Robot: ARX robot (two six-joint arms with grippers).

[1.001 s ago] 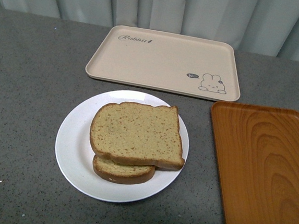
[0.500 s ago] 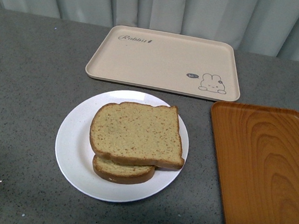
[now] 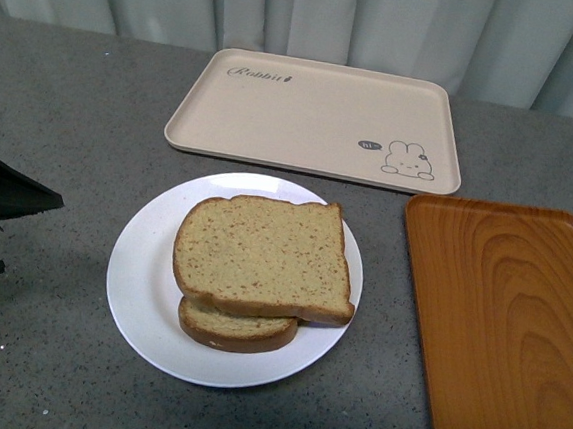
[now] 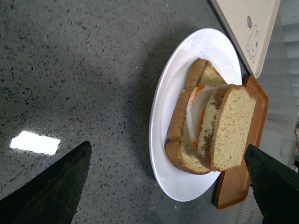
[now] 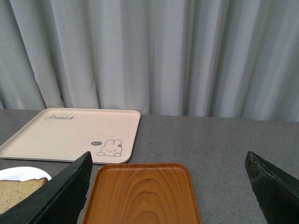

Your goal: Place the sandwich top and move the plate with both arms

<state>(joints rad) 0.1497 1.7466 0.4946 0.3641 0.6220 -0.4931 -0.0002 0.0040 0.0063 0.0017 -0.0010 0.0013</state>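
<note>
The white plate (image 3: 142,262) sits mid-table with a sandwich on it. The sandwich top (image 3: 261,254), a wide tan speckled slice, lies over filling on a lower slice (image 3: 236,329) of about its own size. In the left wrist view, white and orange filling (image 4: 196,109) shows between the sandwich top (image 4: 231,126) and the lower slice. My left gripper (image 3: 34,233) is open at the left edge of the front view, a short way left of the plate and holding nothing. My right gripper (image 5: 168,156) is open above the orange tray (image 5: 142,196) and does not show in the front view.
A beige rabbit-print tray (image 3: 315,117) lies behind the plate. An orange wood-grain tray (image 3: 502,334) lies to its right. Grey curtains (image 5: 149,51) close off the far side of the grey speckled table (image 3: 64,115).
My left gripper's black fingers have come into the front view at the left edge. The plate and sandwich have not moved.
</note>
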